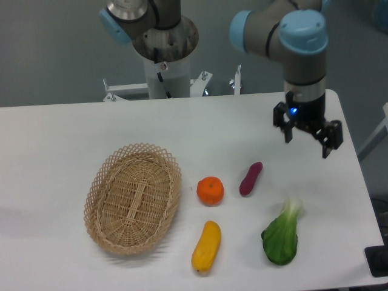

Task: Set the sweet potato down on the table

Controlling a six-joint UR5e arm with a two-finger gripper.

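A: What is seen at the left side of the table (54, 130)?

B: A smooth, matte white top with rounded corners is seen, and on it an oval basket (133, 198) woven from pale straw, with an open lace-like rim. Nothing can be made out inside it.

A: And next to the basket?

B: A round orange fruit (210, 190) with a slightly dimpled skin is placed just to its right. Below the fruit, nearer to the front edge, a long yellow-orange squash (206, 245) with a glossy skin is laid.

A: Where is the sweet potato (251, 178) found?

B: It is lying on the table, near the orange fruit on its right, apart from it. It is small, reddish-purple, smooth, tapered at both ends and tilted.

A: What is further to the right?

B: A leafy green vegetable (282, 233) with a pale stalk and dark crinkled leaves is laid there.

A: And the gripper (308, 141)?

B: It is held above the table, up and to the right of the sweet potato, well apart. Its two dark fingers are spread and nothing is grasped between them.
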